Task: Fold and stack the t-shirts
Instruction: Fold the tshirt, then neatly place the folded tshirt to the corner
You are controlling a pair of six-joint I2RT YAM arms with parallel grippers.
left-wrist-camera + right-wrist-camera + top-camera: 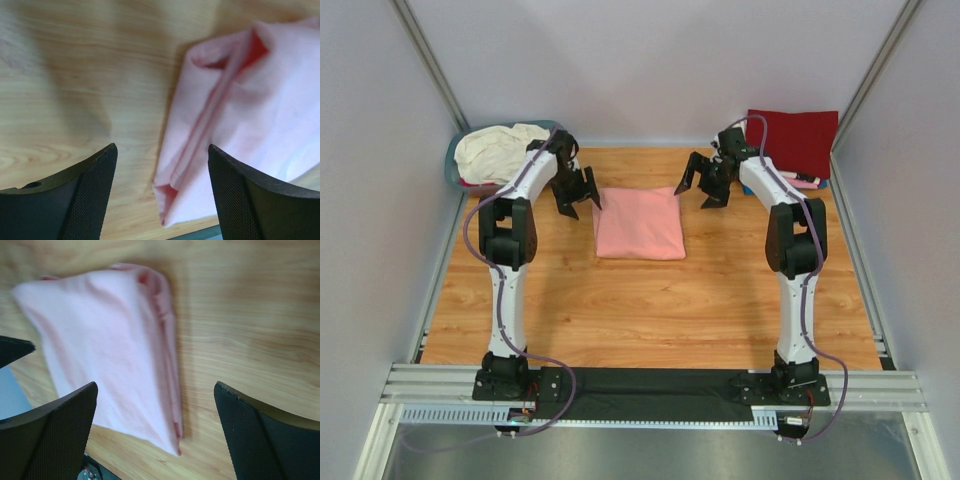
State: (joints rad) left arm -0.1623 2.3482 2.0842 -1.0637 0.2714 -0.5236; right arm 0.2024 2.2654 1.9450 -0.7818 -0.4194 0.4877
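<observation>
Tabletop (650, 310): one folded t-shirt (639, 223)

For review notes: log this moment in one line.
salmon-pink t-shirt: folded on table | left claw: open, empty | right claw: open, empty

Noting a blue-grey basket (451, 165) sitting at the far left corner of the wooden table (650, 300). Observing pale walls (650, 60) enclosing three sides, an aluminium rail (430, 383) and black plate (660, 382) running along the near edge.

Pale grey walls (650, 60) around a light wooden tabletop (620, 310), aluminium frame rails (424, 60) at the corners
</observation>
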